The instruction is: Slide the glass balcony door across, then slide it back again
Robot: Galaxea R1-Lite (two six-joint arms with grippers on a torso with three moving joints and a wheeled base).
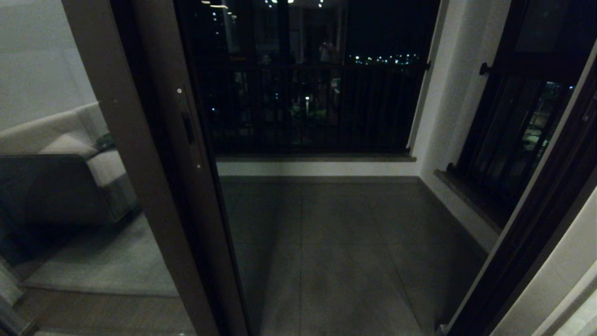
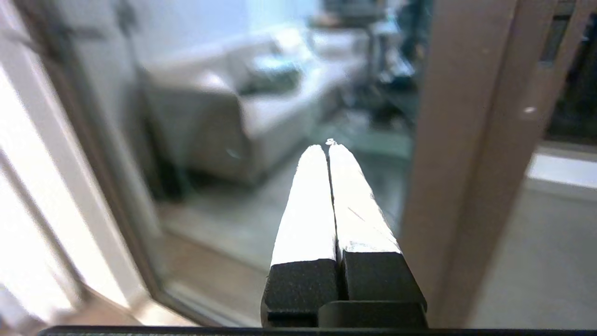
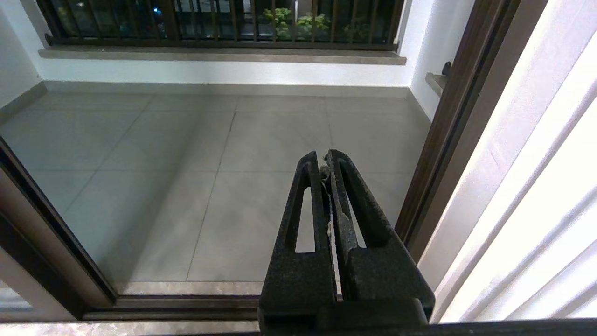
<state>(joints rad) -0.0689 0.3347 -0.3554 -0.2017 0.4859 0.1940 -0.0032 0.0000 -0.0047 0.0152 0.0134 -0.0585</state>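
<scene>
Glass balcony door [image 1: 140, 154] stands on the left of the head view, its long axis running floor to ceiling, leaning a little in the frame. Its brown stile carries a slim black handle [image 1: 188, 127], set along the stile's length. To the right of that stile the doorway is open onto the tiled balcony floor [image 1: 336, 252], with a black railing [image 1: 308, 107] across the far side and night lights beyond it. The pane shows a pale sofa [image 1: 70, 149], either reflected in it or seen through it; I cannot tell which.

No arm shows in the head view. The left wrist view picks up the left claw [image 2: 329, 148], its two white fingers pressed together on nothing, hanging in air just beside the door's stile [image 2: 466, 154] without touching it, tip aimed at the glass and the sofa [image 2: 224, 116] seen in it.

The right wrist view gives what the others lack: the right claw [image 3: 324, 161], black fingers together and holding nothing, over the sill track [image 3: 186, 305] at the foot of the opening, with the lit balcony tiles, the railing and a white curtain [image 3: 527, 196] close beside it.
</scene>
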